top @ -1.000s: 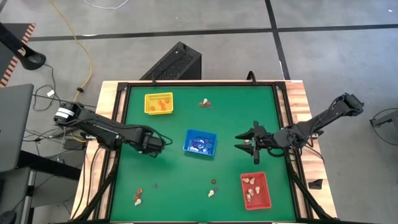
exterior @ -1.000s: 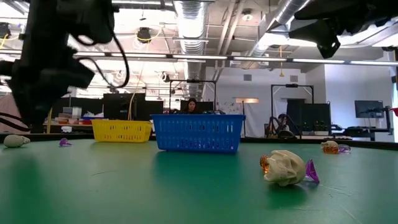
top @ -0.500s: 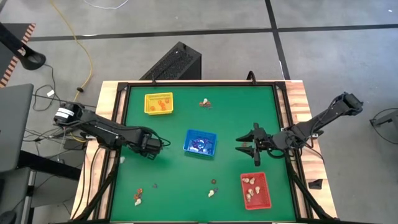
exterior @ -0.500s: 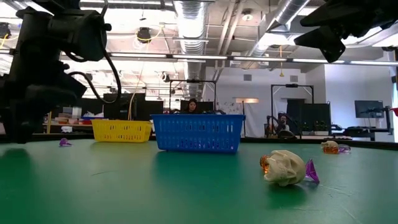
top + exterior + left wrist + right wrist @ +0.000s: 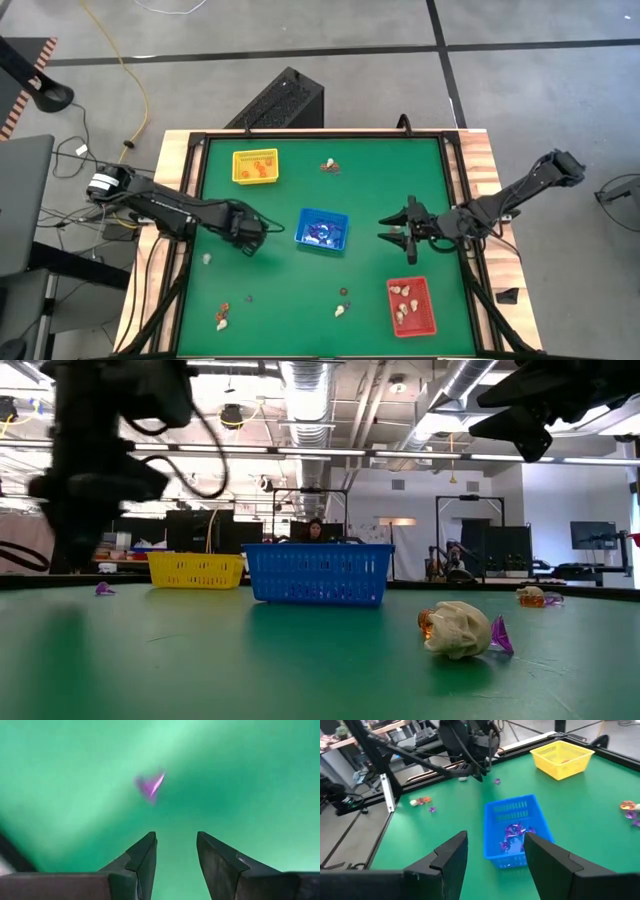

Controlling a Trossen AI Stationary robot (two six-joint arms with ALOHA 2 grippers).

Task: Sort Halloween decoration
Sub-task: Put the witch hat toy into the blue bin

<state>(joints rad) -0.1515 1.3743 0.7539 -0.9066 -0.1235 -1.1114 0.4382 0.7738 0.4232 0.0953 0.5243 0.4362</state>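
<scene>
My left pincer [image 5: 175, 851] is open and holds nothing — the purple trinket [image 5: 150, 785] lies on the green table [image 5: 250, 780] just ahead of my fingertips, nearer me than the right arm.

Table top [image 5: 300, 290] green, matt, cloth-like; edges [image 5: 178, 160] bare pale wood. Yellow tray [image 5: 255, 166], blue tray [image 5: 516, 836] and red tray [image 5: 412, 306] slotted plastic mesh, slightly glossy. Purple trinket [image 5: 150, 785] translucent shiny plastic. Cream trinket [image 5: 458, 628] matt, lumpy.
</scene>
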